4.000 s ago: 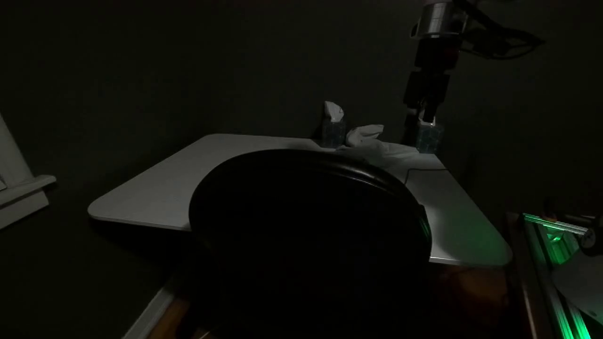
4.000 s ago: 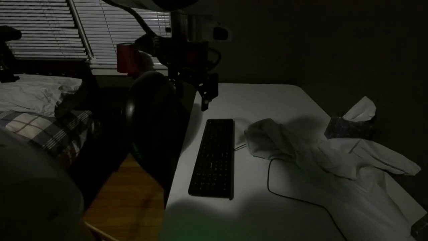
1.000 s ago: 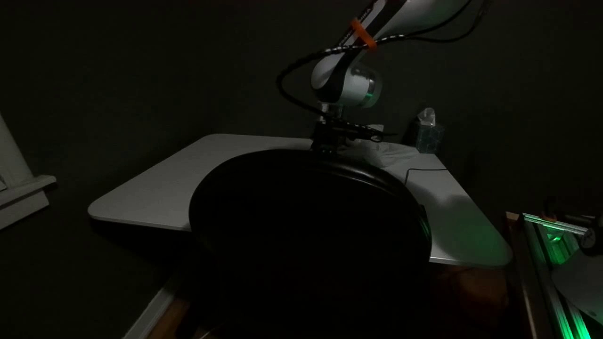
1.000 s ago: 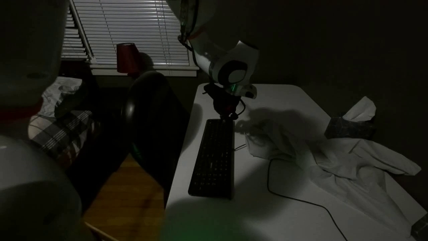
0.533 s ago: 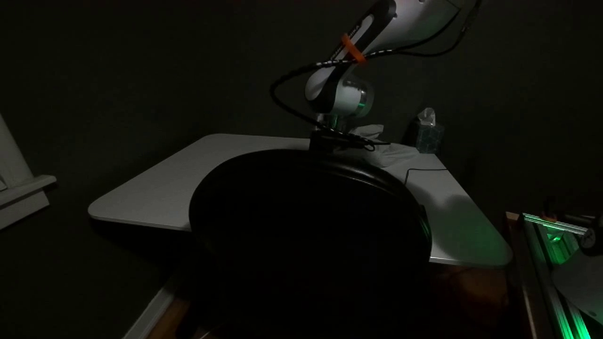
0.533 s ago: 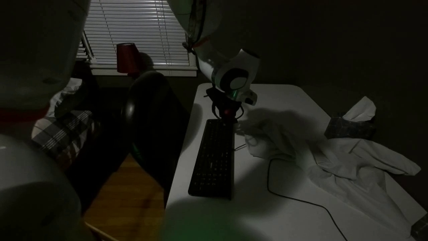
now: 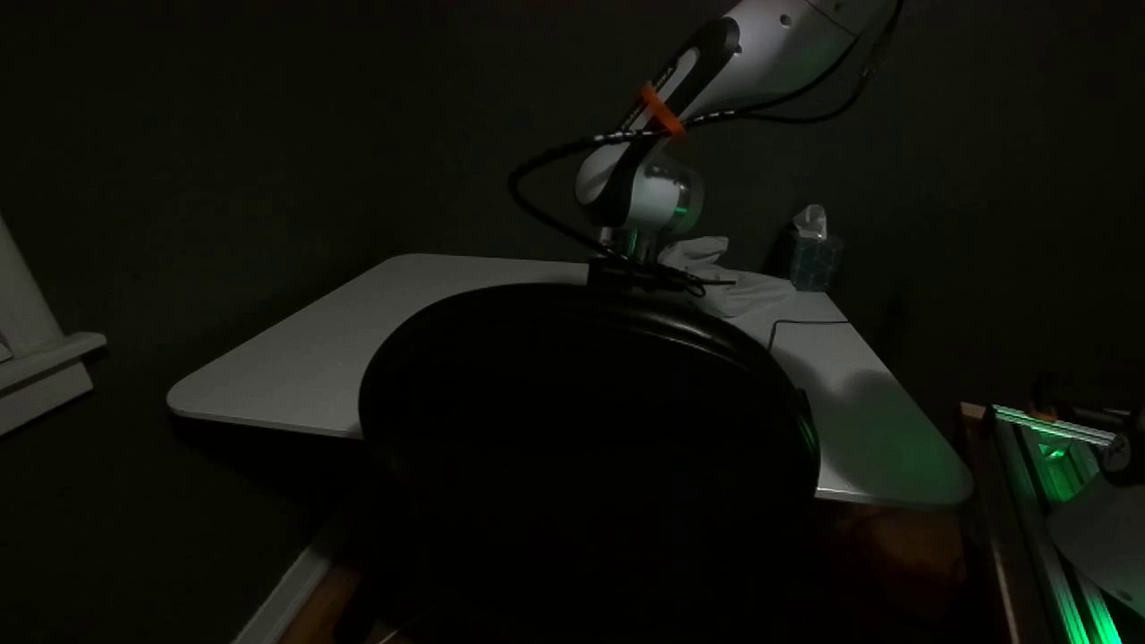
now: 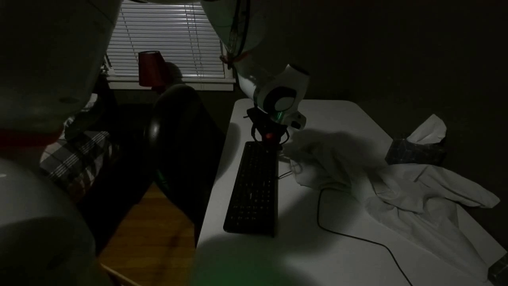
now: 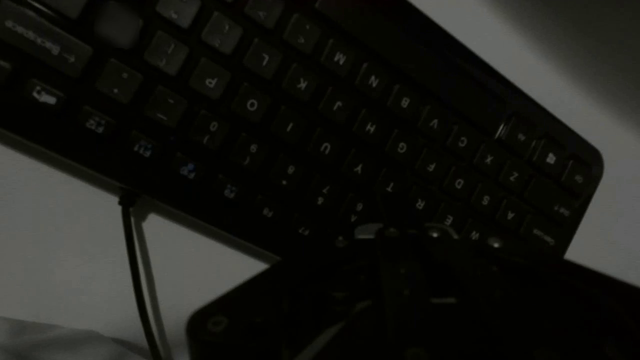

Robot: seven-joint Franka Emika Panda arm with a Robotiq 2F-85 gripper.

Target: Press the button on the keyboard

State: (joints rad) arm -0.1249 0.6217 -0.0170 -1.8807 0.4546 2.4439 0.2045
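Two changes stand out against four seconds ago: my arm (image 7: 646,170) has swung across, and in an exterior view my gripper (image 8: 272,147) now sits low over the far end of the keyboard (image 8: 253,190), instead of hanging higher and apart from it. Over the last half second it has sunk slightly further. The keyboard lies where it did, on the white table (image 7: 295,367). In the wrist view its keys (image 9: 300,84) read upside down, and the dark gripper blocks part of the layout around 6, E and W; the jaws are together, but I can't tell whether they touch a key. One long side of the keyboard runs close to the table edge, with the black chair back (image 8: 180,151) just beyond it. Off the opposite side, a cord (image 9: 132,250) leads toward the crumpled cloth (image 8: 416,182), and a black cable (image 8: 349,235) bends across the tabletop near it. One tissue box (image 8: 416,151) stands farther over, by the wall (image 8: 397,59). Open tabletop extends past the keyboard's far end, and more lies before its near end, tinted green.
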